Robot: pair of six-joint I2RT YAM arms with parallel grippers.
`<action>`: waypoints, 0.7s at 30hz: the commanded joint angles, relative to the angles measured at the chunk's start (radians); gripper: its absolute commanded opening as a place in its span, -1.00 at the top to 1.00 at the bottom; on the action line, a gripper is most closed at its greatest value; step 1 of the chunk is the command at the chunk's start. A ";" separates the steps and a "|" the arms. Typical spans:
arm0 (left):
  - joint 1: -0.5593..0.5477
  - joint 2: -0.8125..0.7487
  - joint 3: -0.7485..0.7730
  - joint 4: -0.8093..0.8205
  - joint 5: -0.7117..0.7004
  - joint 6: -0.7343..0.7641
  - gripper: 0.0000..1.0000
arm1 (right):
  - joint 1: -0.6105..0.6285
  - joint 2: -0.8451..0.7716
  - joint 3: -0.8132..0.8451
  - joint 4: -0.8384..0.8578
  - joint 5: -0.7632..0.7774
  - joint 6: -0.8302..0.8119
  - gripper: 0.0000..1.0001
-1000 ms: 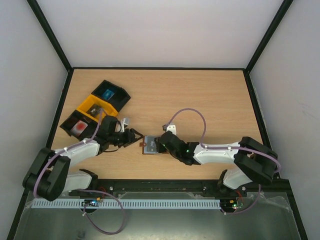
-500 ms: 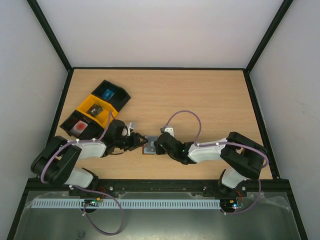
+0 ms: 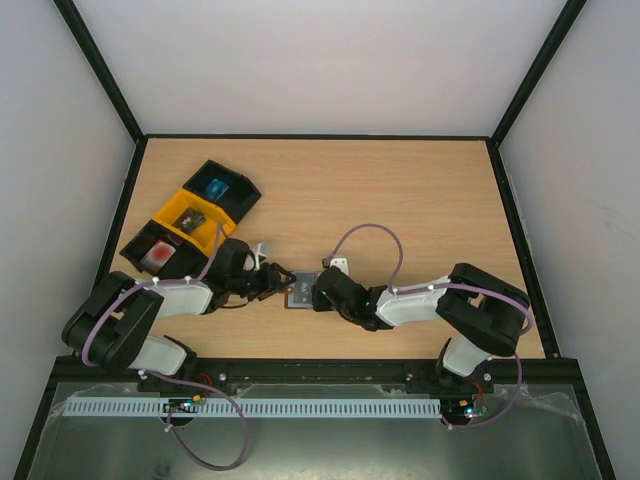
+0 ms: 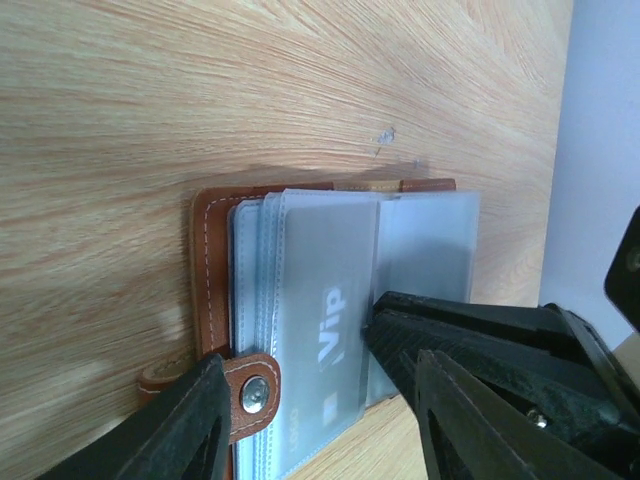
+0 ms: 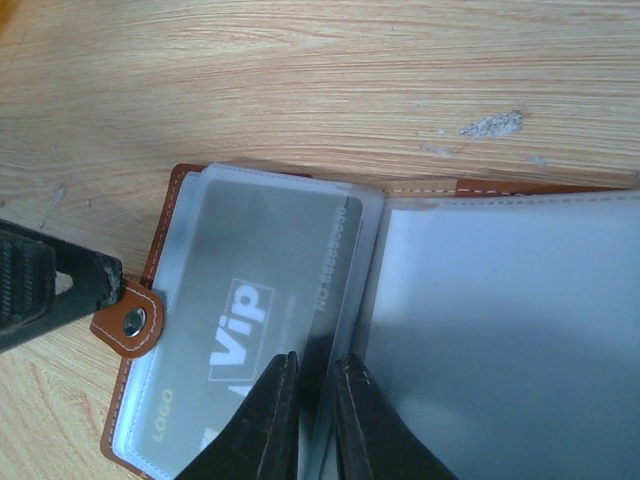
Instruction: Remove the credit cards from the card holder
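Note:
The card holder (image 3: 301, 291), brown leather with grey-blue sleeves, lies open on the table between both arms. A dark grey credit card (image 5: 260, 270) printed "Vip" sits in the top left sleeve (image 4: 325, 290). My right gripper (image 5: 315, 405) is narrowed to a slit at the wallet's middle fold, pinching that card's inner edge. My left gripper (image 4: 320, 400) stands open across the wallet's left half. One of its fingers (image 4: 180, 425) rests against the snap tab (image 4: 255, 392). The right gripper's fingers (image 4: 450, 330) lie over the sleeve in the left wrist view.
A yellow bin (image 3: 192, 216) flanked by two black bins (image 3: 158, 252) stands at the back left, just behind the left arm. One black bin holds something red, the other (image 3: 220, 186) something blue. The table's side rails are close on the left.
The left arm reached right, up to the wallet's tab side. The right gripper lowered to the wallet and its jaws closed down onto the grey card's edge.

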 commanded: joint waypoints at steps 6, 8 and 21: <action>-0.005 0.023 -0.004 0.070 0.019 -0.044 -0.21 | -0.003 0.038 -0.045 0.050 -0.005 0.021 0.88; -0.005 0.029 -0.003 0.086 0.028 -0.051 -0.24 | -0.004 0.044 -0.047 0.044 -0.001 0.026 0.95; -0.010 0.063 0.009 0.213 0.086 -0.116 -0.31 | -0.003 0.043 -0.089 0.098 -0.010 0.043 0.95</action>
